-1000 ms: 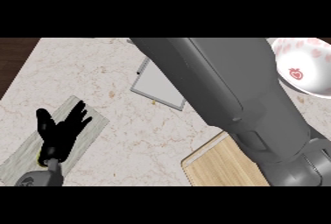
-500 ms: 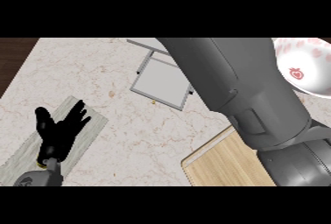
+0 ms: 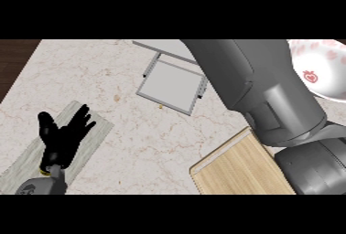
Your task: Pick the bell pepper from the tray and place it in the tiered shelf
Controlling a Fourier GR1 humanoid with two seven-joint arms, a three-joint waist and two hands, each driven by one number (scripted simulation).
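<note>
From the head view, looking steeply down, a pale marbled counter (image 3: 155,137) fills most of the frame, with a strip of dark wood (image 3: 15,59) showing past its upper left edge. The left hand (image 3: 62,137) shows at the lower left, black, with its fingers straight and spread apart and the thumb out to the side, holding nothing; it rests above a light grey rectangular mat (image 3: 94,132) that lies slanted on the counter. The grey right forearm (image 3: 263,91) is very large in the view and runs from the lower right corner up toward the top middle, passing over much of the scene. The right hand itself is not visible: the arm leaves the frame at the top, so whether its fingers are spread or curled cannot be told. Just left of that arm, near the top middle, stands the tiered shelf (image 3: 172,84), a white, flat-panelled frame seen from above, tilted on the counter, with a second level partly showing behind it at the upper edge. At the lower right, a light wooden tray (image 3: 233,171) lies on the counter, with its right part hidden under the arm. At the upper right corner sits a white bowl (image 3: 321,68) with a red fruit pattern, partly cut off by the frame. The bell pepper cannot be seen anywhere in this view; it may be hidden behind the arm, and its place cannot be told.
</note>
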